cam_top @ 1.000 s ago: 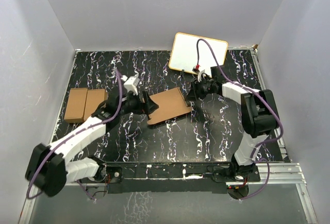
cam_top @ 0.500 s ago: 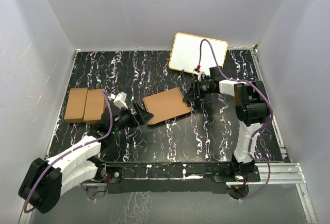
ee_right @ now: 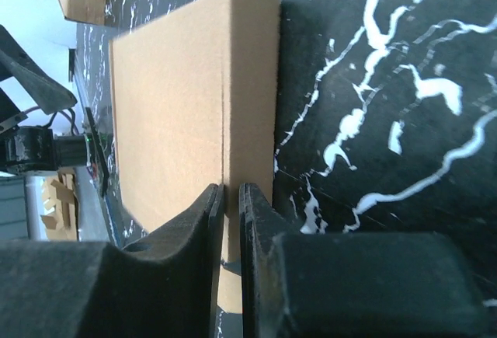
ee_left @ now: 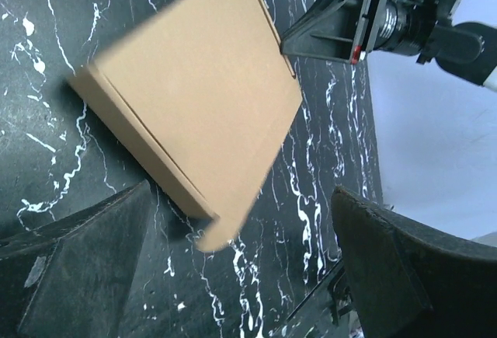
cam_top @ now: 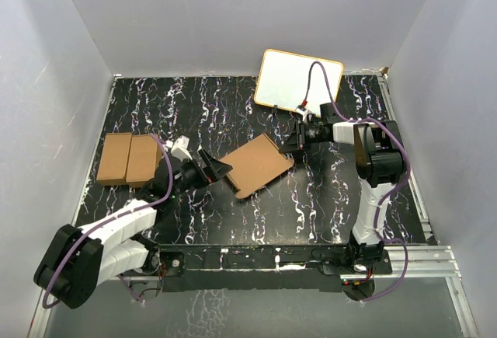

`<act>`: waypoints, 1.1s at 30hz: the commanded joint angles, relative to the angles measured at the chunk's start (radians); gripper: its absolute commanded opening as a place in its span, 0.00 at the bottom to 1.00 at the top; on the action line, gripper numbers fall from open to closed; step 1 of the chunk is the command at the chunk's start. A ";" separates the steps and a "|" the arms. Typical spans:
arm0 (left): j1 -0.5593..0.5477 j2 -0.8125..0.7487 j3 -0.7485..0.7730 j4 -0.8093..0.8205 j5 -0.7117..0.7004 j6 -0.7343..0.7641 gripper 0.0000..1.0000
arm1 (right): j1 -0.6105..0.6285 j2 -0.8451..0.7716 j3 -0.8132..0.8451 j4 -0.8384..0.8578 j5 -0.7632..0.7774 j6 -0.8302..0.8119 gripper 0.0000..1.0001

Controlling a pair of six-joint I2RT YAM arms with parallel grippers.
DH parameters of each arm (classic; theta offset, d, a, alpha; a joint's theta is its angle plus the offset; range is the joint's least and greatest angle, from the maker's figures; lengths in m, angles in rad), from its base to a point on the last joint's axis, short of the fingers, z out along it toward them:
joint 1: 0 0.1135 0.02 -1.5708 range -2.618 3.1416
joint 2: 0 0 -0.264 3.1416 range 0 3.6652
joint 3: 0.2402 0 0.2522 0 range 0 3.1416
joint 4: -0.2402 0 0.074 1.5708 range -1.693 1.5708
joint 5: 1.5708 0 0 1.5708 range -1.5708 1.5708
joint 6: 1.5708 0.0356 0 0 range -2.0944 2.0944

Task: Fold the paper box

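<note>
The paper box, freed by the spread left gripper, is now pinched at 2 o'clock by the right gripper, likely for turning.

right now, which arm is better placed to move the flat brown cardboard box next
Right, probably: the right gripper pinches the flat brown cardboard box at its edge, while the left gripper hangs open beside it.
</note>
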 commanded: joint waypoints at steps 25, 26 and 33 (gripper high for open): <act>-0.012 0.423 -0.027 0.460 -0.057 -0.240 0.97 | -0.058 0.033 -0.046 0.053 0.025 0.037 0.11; -0.018 0.439 -0.021 0.467 -0.067 -0.245 0.97 | -0.057 0.034 -0.046 0.052 0.027 0.037 0.11; -0.078 0.538 -0.002 0.548 -0.169 -0.312 0.96 | -0.062 0.034 -0.046 0.044 0.039 0.034 0.10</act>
